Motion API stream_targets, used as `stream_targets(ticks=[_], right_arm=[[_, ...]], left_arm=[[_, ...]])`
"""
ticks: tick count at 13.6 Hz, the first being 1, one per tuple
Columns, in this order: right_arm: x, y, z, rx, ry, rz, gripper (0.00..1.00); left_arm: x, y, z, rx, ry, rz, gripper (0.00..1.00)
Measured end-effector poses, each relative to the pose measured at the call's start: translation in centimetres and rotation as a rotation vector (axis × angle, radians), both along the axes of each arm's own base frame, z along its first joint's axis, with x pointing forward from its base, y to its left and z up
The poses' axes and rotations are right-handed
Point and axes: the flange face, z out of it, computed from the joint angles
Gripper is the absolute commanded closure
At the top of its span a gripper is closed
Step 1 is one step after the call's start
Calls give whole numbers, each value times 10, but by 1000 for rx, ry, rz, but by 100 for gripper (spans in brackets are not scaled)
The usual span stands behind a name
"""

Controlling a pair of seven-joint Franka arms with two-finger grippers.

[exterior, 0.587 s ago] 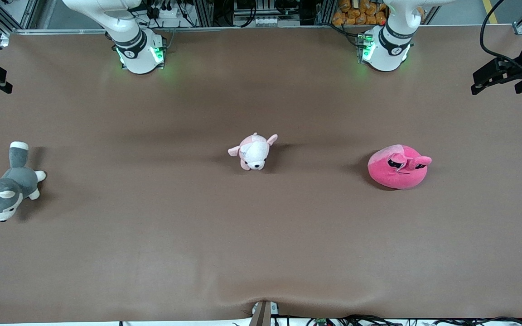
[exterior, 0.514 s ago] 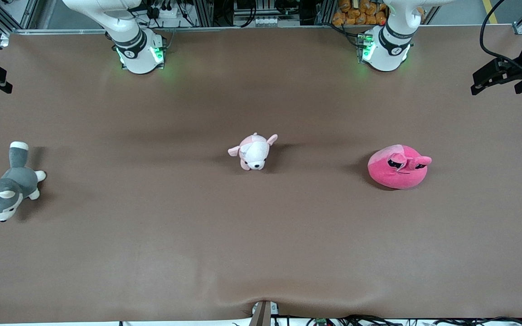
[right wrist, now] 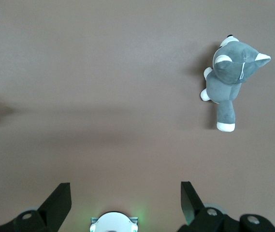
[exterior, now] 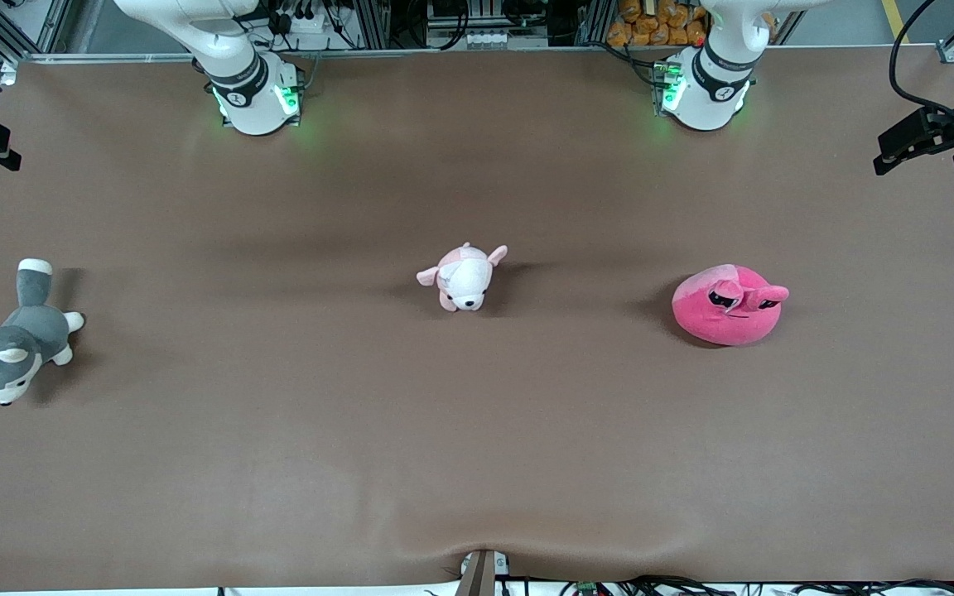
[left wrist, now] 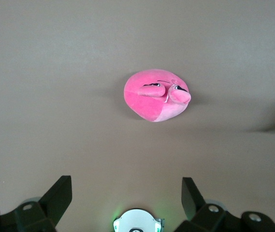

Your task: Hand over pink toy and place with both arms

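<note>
Brown table point(exterior: 278, 463) w/ pink toy point(exterior: 728, 304) at frame's mid-right, untouched; left gripper point(left wrist: 126, 198) high over it & right gripper point(right wrist: 125, 198) over husky's point(right wrist: 231, 77) end, both spread wide, empty — left should prob. drop centred, pinching toy's bulk.

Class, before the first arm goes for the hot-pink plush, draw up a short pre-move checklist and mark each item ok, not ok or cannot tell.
1. Pink toy free on the table, nothing touching it: ok.
2. Left gripper open, high over the table, toy in its wrist view: ok.
3. Right gripper open, waiting high over the husky plush end: ok.
4. Puppy plush apart from the pink toy: ok.
5. Placing spot marked: cannot tell.
</note>
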Motion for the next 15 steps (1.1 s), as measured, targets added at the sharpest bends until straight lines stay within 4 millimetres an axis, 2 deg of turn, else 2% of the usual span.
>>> stream_targets(ticks=[7, 15], right_arm=[[1, 13, 0, 94, -8, 16, 0], [7, 13, -8, 100, 6, 14, 0]], left_arm=[[2, 0, -3, 0, 6, 0, 0], [3, 3, -4, 0, 8, 5, 0]])
